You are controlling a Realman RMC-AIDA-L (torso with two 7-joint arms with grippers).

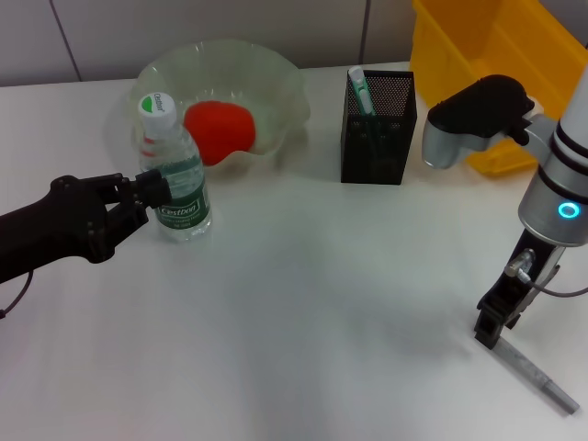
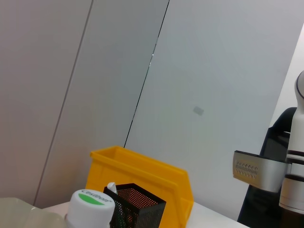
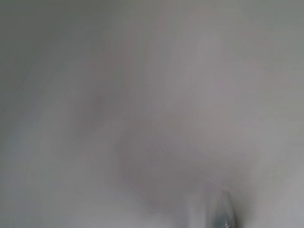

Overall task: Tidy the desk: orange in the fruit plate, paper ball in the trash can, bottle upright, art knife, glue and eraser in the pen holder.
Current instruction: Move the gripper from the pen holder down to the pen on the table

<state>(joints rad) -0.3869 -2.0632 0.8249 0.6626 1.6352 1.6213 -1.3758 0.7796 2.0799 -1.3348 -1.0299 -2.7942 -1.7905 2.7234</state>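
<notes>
I take the pen holder (image 1: 378, 129) as my landmark, a black mesh cup standing on the white desk (image 1: 303, 303). Well to its left I see the bottle (image 1: 175, 175) standing upright with its white-and-green cap on top, and my left gripper (image 1: 152, 188) has its fingers nearly shut in front of the bottle. Just behind the bottle, still left of the holder, the orange (image 1: 220, 130) sits in the clear fruit plate (image 1: 276, 78). One white-and-green stick, which looks like the glue (image 1: 362, 90), pokes out of the holder. Directly behind and right of the holder stands a yellow bin (image 1: 501, 55). Well to the front and right of the holder, my right gripper (image 1: 491, 326) is down at the desk, part open at one end of the art knife (image 1: 537, 375), which lies flat there.
</notes>
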